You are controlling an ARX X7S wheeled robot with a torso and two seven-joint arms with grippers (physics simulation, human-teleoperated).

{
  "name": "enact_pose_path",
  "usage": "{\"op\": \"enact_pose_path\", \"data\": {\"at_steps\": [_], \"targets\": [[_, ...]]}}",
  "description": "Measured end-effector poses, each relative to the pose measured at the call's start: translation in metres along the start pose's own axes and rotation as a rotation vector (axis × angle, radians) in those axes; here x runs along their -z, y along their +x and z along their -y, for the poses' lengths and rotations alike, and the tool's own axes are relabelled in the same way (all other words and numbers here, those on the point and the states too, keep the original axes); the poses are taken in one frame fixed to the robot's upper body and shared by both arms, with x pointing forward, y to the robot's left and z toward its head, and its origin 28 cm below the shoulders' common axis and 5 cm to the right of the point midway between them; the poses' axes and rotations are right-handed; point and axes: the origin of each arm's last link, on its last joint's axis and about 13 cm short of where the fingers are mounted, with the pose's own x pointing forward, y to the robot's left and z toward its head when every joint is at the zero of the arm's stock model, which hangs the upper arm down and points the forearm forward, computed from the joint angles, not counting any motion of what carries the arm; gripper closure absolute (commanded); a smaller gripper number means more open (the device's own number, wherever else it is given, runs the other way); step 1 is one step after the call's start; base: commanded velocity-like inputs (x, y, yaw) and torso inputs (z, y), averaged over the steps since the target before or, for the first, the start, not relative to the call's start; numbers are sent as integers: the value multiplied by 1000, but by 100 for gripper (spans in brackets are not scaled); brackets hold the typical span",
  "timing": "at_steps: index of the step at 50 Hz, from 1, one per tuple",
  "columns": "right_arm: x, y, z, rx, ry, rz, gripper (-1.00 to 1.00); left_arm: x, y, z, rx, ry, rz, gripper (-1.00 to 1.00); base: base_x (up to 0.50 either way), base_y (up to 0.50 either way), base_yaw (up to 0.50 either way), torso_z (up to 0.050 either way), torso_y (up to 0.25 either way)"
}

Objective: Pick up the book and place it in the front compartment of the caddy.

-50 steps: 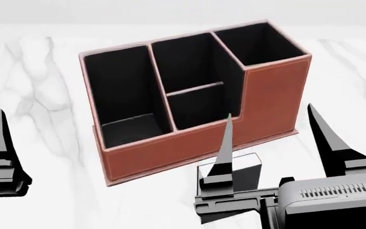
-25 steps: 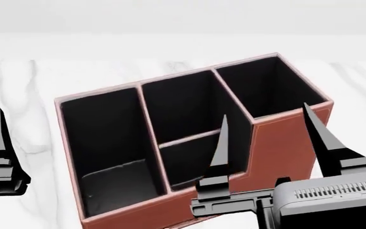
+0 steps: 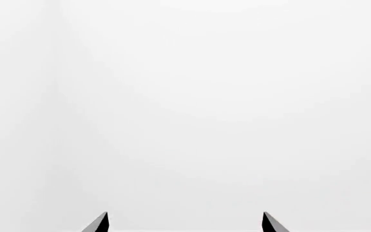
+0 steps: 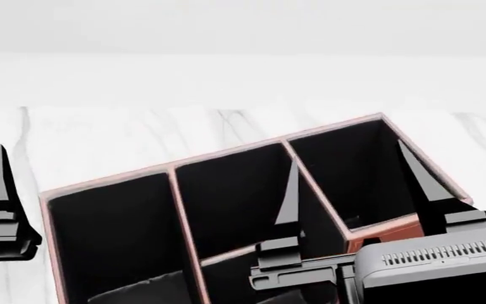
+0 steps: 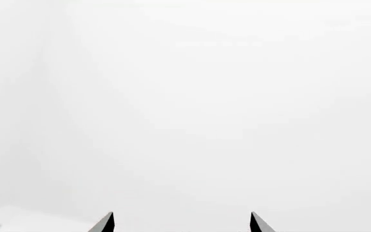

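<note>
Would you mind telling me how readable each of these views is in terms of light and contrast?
Head view: even, flat light, sharp render; the caddy cells are near-black, hiding detail inside. Left wrist view: almost uniform white, only the left end effector tips showing. Right wrist view: equally washed out, right end effector tips only.

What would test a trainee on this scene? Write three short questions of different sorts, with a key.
1. True or false: the book shows in the head view.
2. The right fingers are: A) shut on the book; B) apart and holding nothing; C) shut and holding nothing.
3. What colour lines the cells of the caddy?

Key: 1 false; 2 B; 3 black.
</note>
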Motion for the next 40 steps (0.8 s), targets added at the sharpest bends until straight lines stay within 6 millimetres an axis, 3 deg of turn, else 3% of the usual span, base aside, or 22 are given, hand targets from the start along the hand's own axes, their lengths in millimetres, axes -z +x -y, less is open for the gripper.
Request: {"op": "enact_pose_path", "data": {"at_steps": [15, 28, 40], "targets": [[-11, -1, 8, -44, -24, -24, -100, 1, -1, 0, -1, -1, -3, -100, 0, 0, 0, 0, 0], [-35, -12, 37, -197, -119, -53, -100, 3, -2, -2, -5, -5, -9, -100, 0, 0, 0, 0, 0], [-38, -32, 58, -388, -207, -168, -100, 3, -2, -3, -11, -6, -10, -100, 0, 0, 0, 0, 0]]}}
